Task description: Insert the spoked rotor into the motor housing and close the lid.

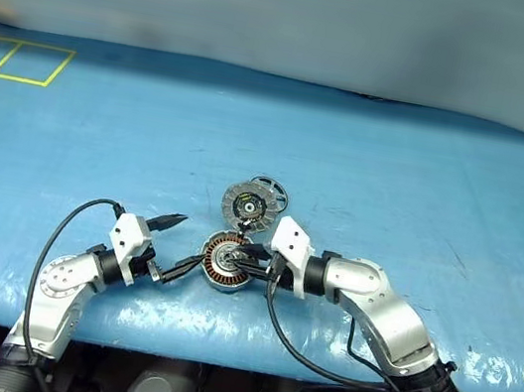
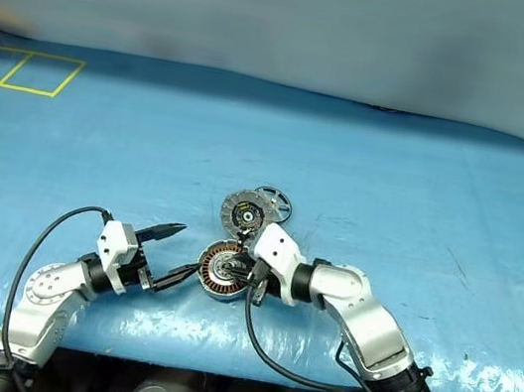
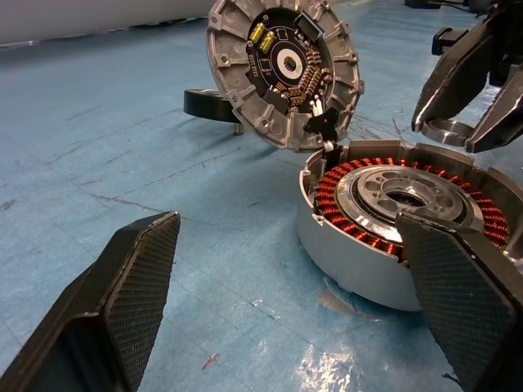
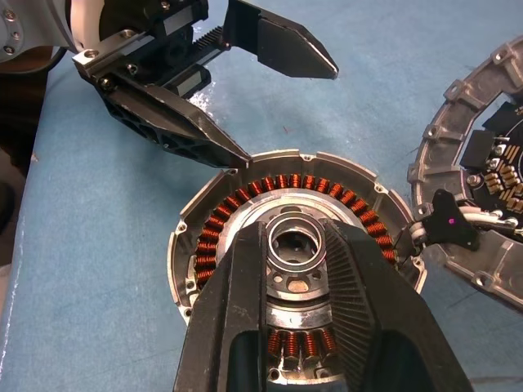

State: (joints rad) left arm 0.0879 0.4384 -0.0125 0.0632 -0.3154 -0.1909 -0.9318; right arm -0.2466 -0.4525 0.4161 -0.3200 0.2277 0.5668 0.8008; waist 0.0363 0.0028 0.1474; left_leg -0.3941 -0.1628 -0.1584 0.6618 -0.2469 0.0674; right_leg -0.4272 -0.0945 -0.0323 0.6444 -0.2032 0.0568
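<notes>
The right hand point(image 1: 254, 255) grips a small silver ring over the motor housing point(image 1: 224, 261), while the left hand point(image 1: 179, 241) gapes beside it.

A robotics test bench: blue plastic sheeting point(image 1: 396, 178) with yellow tape squares point(image 1: 18, 61), plain grey backdrop point(image 1: 293, 10).

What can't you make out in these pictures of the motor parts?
- The spoked rotor: head views, mostly hidden behind the raised lid.
- The motor housing, near half: right wrist view, covered by the right gripper.
- Whether that gripper holds anything: too small in head views, clear only from the wrists.
</notes>
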